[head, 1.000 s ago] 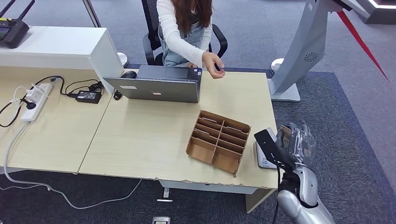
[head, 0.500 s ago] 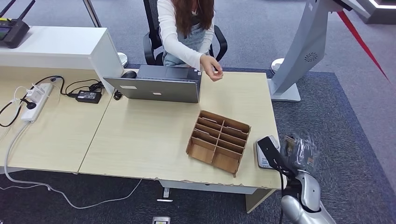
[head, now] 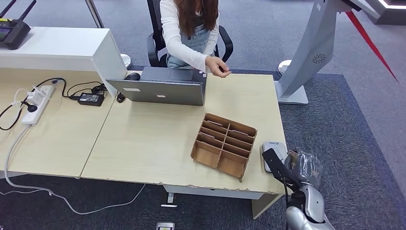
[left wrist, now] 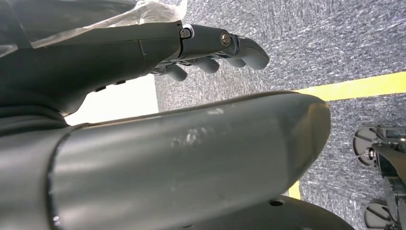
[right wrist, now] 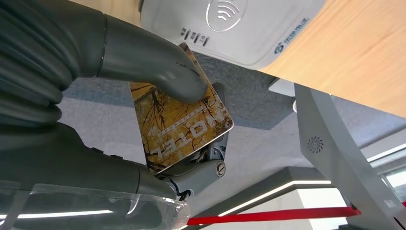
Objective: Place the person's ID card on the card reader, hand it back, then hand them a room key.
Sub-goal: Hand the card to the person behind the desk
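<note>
While the person sits behind the laptop at the far side of the wooden desk, the head view shows the robot's right hand low beside the desk's near right corner, just off the white card reader. A compartmented cardboard card holder stands next to the reader. The person's hand hovers over the far desk edge, fingers loosely curled; what it holds, if anything, is too small to tell.

From the left wrist view, the left hand hangs over grey carpet, its dark fingers slightly curled and apart, holding nothing.

From the right wrist view, the thumb presses an orange card printed "HOTEL" against the fingers beneath, a firm pinch across its face. The card reader lies close beyond the card's edge. This looks like the room key, held low beside the card reader, away from the person.
</note>
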Action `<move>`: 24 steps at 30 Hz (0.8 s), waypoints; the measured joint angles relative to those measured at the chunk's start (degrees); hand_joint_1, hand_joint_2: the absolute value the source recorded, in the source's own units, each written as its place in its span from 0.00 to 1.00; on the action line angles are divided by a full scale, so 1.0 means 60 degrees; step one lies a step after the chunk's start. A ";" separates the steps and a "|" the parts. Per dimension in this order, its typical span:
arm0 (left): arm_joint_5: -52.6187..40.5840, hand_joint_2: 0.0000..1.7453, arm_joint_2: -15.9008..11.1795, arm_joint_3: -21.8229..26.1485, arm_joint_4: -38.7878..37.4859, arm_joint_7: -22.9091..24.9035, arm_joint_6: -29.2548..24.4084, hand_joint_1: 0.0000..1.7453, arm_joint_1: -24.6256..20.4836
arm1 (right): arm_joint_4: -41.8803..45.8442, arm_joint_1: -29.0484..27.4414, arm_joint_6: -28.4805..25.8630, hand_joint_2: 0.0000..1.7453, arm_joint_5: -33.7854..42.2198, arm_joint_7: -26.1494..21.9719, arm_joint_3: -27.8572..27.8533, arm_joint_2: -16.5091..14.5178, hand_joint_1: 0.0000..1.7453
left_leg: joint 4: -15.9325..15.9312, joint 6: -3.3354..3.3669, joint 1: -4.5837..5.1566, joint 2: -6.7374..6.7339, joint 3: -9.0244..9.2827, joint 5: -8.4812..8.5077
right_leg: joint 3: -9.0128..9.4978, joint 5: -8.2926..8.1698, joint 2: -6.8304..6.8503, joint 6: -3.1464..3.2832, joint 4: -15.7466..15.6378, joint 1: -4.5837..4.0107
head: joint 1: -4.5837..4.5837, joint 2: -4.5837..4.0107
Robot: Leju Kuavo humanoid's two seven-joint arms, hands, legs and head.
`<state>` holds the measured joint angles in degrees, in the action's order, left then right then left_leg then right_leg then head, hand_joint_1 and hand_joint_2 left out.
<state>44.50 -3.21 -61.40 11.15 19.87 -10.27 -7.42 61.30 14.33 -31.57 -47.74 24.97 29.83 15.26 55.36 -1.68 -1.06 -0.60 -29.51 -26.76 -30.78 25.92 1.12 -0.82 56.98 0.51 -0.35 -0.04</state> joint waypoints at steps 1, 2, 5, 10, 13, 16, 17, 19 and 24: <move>0.0000 0.00 0.0000 0.0000 0.0000 0.0001 0.0000 0.00 0.0000 | -0.0055 0.0002 -0.0008 1.00 0.0000 -0.0007 0.0000 -0.0018 1.00 | 0.0000 0.0000 0.0000 0.0000 0.0000 0.0000 | 0.0000 0.0000 0.0000 0.0000 0.0000 0.0000 | 0.0000 0.0000; 0.0000 0.00 0.0000 0.0000 0.0000 0.0002 0.0000 0.00 0.0001 | -0.0102 0.0006 -0.0019 1.00 0.0000 -0.0015 0.0000 -0.0035 1.00 | 0.0000 0.0000 0.0000 0.0000 0.0001 0.0000 | 0.0001 0.0000 0.0000 0.0000 0.0000 0.0000 | 0.0000 0.0000; 0.0000 0.00 0.0000 0.0000 0.0000 0.0003 0.0000 0.00 -0.0001 | -0.0198 0.0021 -0.0065 1.00 -0.0002 -0.0042 -0.0001 -0.0069 1.00 | 0.0000 0.0000 0.0000 -0.0001 0.0002 0.0000 | 0.0003 0.0000 0.0000 0.0000 0.0000 0.0000 | 0.0000 0.0000; 0.0000 0.00 0.0000 0.0000 0.0000 0.0003 -0.0001 0.00 -0.0001 | -0.0344 0.0067 -0.0131 1.00 0.0057 -0.0068 -0.0001 -0.0125 1.00 | 0.0000 0.0000 0.0000 -0.0002 0.0005 0.0000 | 0.0005 0.0000 0.0000 0.0000 0.0000 0.0000 | 0.0000 0.0000; 0.0002 0.00 0.0000 0.0000 0.0000 0.0003 -0.0006 0.00 0.0000 | -0.0547 0.0146 -0.0187 1.00 0.0178 -0.0133 0.0007 -0.0180 1.00 | 0.0000 0.0000 0.0000 -0.0002 0.0008 0.0001 | 0.0007 0.0000 0.0000 0.0000 0.0000 0.0000 | 0.0000 0.0000; 0.0008 0.00 0.0001 0.0000 0.0000 0.0000 -0.0007 0.00 0.0002 | -0.0643 0.0167 -0.0205 1.00 0.0279 -0.0199 0.0014 -0.0219 1.00 | 0.0000 0.0000 0.0000 -0.0002 0.0011 0.0001 | 0.0010 0.0000 0.0000 0.0000 0.0000 0.0000 | 0.0000 0.0000; 0.0012 0.00 0.0002 0.0000 0.0000 -0.0001 -0.0007 0.00 0.0002 | -0.0670 0.0169 -0.0213 1.00 0.0313 -0.0231 0.0015 -0.0236 1.00 | 0.0000 0.0000 -0.0001 -0.0004 0.0012 0.0001 | 0.0010 0.0000 -0.0001 0.0000 0.0000 -0.0001 | 0.0000 0.0000; 0.0022 0.00 0.0006 0.0000 0.0000 -0.0001 -0.0013 0.00 0.0000 | -0.0730 0.0177 -0.0241 1.00 0.0405 -0.0322 0.0015 -0.0281 1.00 | -0.0001 0.0000 -0.0001 -0.0007 0.0015 0.0000 | 0.0012 0.0000 -0.0002 0.0000 0.0000 -0.0001 | 0.0000 0.0000; 0.0029 0.00 0.0015 0.0000 0.0000 -0.0006 -0.0062 0.00 0.0000 | -0.0999 0.0259 -0.0486 1.00 0.0750 -0.0784 0.0043 -0.0454 1.00 | -0.0002 0.0000 -0.0002 -0.0008 0.0019 0.0001 | 0.0018 -0.0001 -0.0003 0.0001 0.0000 -0.0003 | 0.0000 0.0000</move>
<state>44.68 -3.13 -61.40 11.15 19.84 -10.64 -7.42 55.30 15.88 -34.48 -43.24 20.27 30.09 12.53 55.35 -1.68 -1.07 -0.65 -29.39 -26.76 -30.68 25.91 1.10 -0.81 56.98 0.50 -0.35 -0.04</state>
